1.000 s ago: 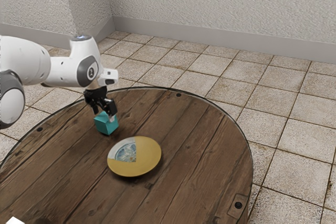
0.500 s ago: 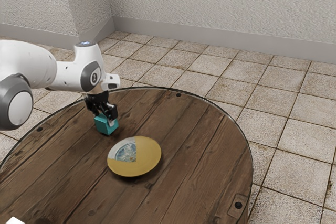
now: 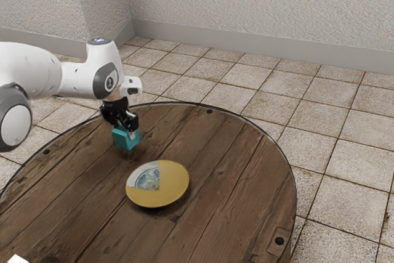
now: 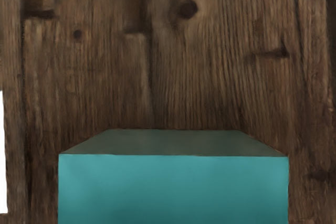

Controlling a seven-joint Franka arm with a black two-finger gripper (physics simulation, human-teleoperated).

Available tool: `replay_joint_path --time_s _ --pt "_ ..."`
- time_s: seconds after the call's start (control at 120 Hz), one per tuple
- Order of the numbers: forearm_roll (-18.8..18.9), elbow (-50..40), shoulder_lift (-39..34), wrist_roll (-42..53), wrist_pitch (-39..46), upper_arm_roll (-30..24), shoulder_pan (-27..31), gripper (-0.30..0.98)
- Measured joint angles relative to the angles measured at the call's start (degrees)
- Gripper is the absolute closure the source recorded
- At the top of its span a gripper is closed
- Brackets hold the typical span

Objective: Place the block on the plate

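Observation:
In the exterior view my black gripper [image 3: 125, 126] is shut on the teal block [image 3: 126, 140], one finger at each side of it. The block hangs slightly above the wood, with a shadow below it. The round plate [image 3: 174, 184], yellow with a grey and blue patterned wedge, lies on the table nearer the camera and toward the exterior view's right of the block. In the wrist view the block [image 4: 173, 190] is large at the lower edge, just under my hand.
The round wooden table [image 3: 240, 170] has a dark rim and a few dark bolts. A small white object [image 3: 17, 259] sits at the exterior view's lower left corner. Beyond the table are a tiled floor and pale walls.
My gripper first came down around the block and closed on it; now hand and block have risen a little together. The plate has stayed where it was.

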Motion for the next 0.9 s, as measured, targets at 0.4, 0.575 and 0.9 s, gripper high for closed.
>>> replay_joint_path --time_s 0.4,0.575,0.9 --pt "0.8 -18.3 -14.7 -5.0 -1.3 -8.2 -7.6 0.36" --pt "0.7 -20.1 -14.3 -7.7 -0.1 -9.1 -7.8 0.29" --pt "1.0 -20.2 -21.3 -10.3 -1.6 -8.8 -7.8 0.06"
